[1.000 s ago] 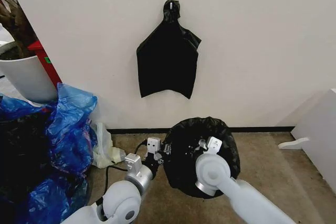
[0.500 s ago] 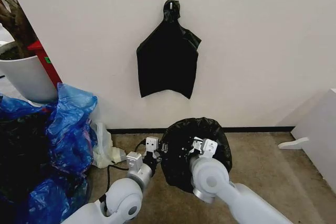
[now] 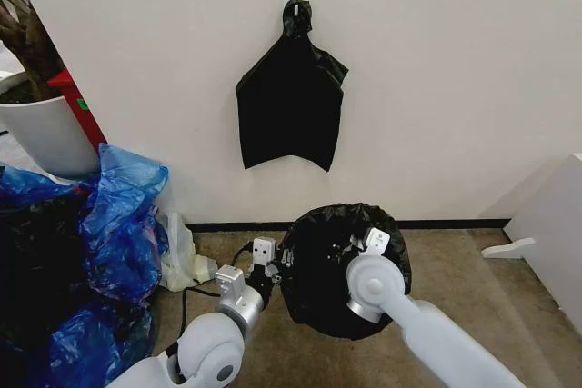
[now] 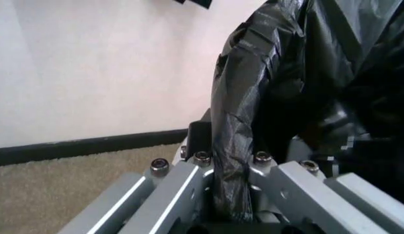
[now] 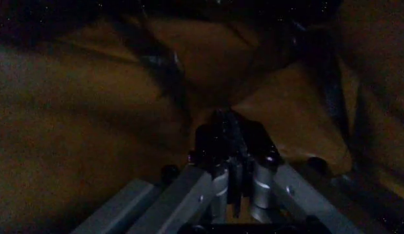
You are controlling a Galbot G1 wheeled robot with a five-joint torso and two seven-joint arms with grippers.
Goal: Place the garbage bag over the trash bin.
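The black crinkly garbage bag (image 3: 327, 270) stands on the floor by the wall as a rounded, open-topped mound; the trash bin is hidden under it. My left gripper (image 3: 282, 261) is at the bag's left edge. In the left wrist view that left gripper (image 4: 231, 204) is shut on a fold of the garbage bag (image 4: 280, 87). My right gripper (image 3: 362, 247) reaches down into the bag's mouth. In the dark right wrist view the right gripper (image 5: 231, 141) is shut on a thin pleat of the garbage bag (image 5: 124, 97).
A second black bag (image 3: 291, 102) hangs from a wall hook. Blue plastic bags (image 3: 109, 224) and a white plant pot (image 3: 50, 134) crowd the left. A pale bag and cable (image 3: 186, 265) lie near the left arm. White furniture (image 3: 555, 224) stands at the right.
My right wrist has moved slightly to the right, and the bag has barely changed. The left arm has barely moved.
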